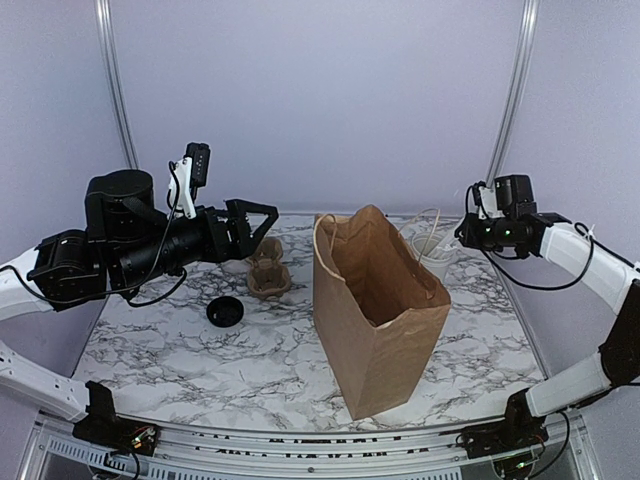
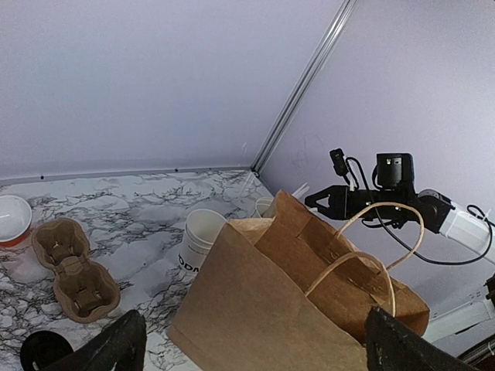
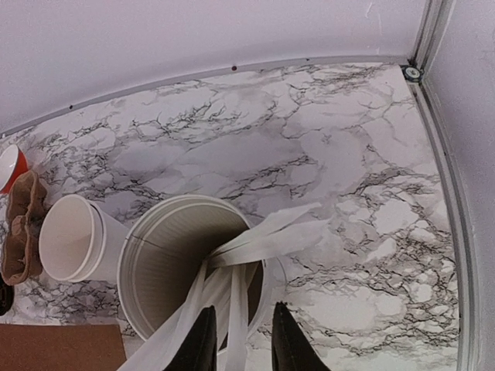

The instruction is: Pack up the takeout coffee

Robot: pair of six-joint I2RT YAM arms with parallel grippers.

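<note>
No lidded white cup shows in any view. A loose round black lid point(image 1: 225, 312) lies on the marble table point(image 1: 180, 350), also at the bottom left of the left wrist view point(image 2: 39, 349). A lidless white lettered cup point(image 2: 203, 238) stands behind the open brown paper bag point(image 1: 375, 310), beside the frosted tumbler point(image 3: 193, 263) with white sticks. My left gripper point(image 1: 255, 225) is wide open and empty, held above the cardboard cup carrier point(image 1: 268, 272). My right gripper point(image 3: 244, 340) hangs over the tumbler's near rim, jaws slightly apart, with one stick point(image 3: 238, 317) passing loosely between them.
The upright bag point(image 2: 263, 309) fills the table's middle, its handles point(image 2: 363, 255) standing up. A small red-and-white bowl point(image 2: 11, 220) sits left of the carrier point(image 2: 73, 270). Walls and metal corner posts point(image 1: 510, 100) close the back and sides.
</note>
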